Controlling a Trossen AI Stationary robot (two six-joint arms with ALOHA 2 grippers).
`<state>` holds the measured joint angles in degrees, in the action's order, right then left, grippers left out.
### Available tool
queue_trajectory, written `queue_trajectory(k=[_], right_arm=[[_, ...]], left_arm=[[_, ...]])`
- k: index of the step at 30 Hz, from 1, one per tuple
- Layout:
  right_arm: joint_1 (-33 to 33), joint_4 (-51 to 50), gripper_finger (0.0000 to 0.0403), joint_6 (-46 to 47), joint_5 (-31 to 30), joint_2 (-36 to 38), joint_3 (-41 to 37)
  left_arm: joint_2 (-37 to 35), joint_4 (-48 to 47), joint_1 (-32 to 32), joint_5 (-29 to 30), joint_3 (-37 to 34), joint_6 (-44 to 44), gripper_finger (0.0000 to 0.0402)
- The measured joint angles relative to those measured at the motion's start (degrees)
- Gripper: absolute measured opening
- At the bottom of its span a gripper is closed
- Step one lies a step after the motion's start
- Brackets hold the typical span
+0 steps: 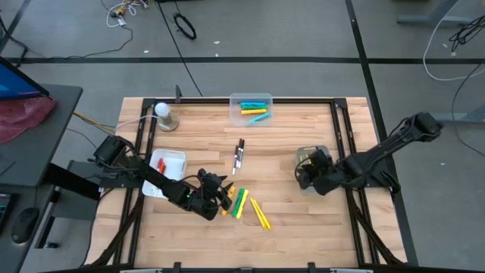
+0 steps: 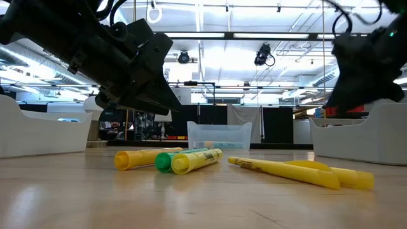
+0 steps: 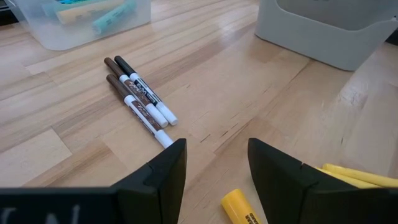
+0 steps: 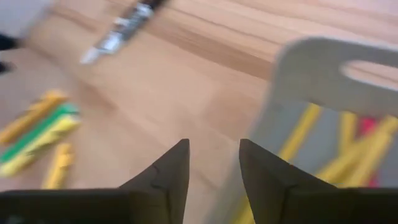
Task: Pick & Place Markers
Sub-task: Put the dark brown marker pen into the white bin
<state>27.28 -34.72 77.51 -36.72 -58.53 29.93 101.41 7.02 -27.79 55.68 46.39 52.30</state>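
Sorting loose markers into bins, by the look of it; left gripper (image 1: 220, 196) hovering low over the table with fingers parted and nothing between them, apparently lining up the next pick; right gripper (image 1: 307, 169) hanging at the white plastic bin (image 4: 323, 74) on the right side, fingers parted and empty, slim yellow and red sticks already lying inside that bin just beyond the fingertips, so a drop there looking finished. Lying just ahead of and slightly below the left fingertips: a chunky yellow highlighter (image 3: 239, 208), its blunt end almost between the fingers; beside it, the green-capped marker (image 2: 166, 160) and another chunky yellow one (image 2: 197, 160), touching side by side; farther out to that gripper's side, two slim yellow markers (image 1: 260, 213) crossing one another. Well ahead of the left gripper, three thin white markers with dark caps (image 3: 138, 96) resting together, and beyond them a clear plastic tub (image 1: 251, 108) holding blue and yellow sticks. Next move likely calling for lowering, centring over one highlighter alone, then closing without dragging its neighbours.
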Motion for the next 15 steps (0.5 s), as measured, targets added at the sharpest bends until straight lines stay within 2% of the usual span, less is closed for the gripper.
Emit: queue_trajectory(k=[8, 11, 15], right_arm=[[5.54, 13.41, 0.0109, -12.05, -3.4, 1.69, 0.0], [7.35, 24.08, 0.0099, -22.44, -3.6, 1.69, 0.0], [9.44, 44.26, 0.0091, -40.58, -3.56, 0.83, 0.0]], left_arm=[[0.0, 0.14, 0.0, -0.01, 0.02, 0.04, 0.0177], [0.0, 0.36, 0.0, 0.0, 0.01, 0.04, 0.0177], [0.0, 0.51, 0.16, 0.02, 0.0, 0.04, 0.0177]])
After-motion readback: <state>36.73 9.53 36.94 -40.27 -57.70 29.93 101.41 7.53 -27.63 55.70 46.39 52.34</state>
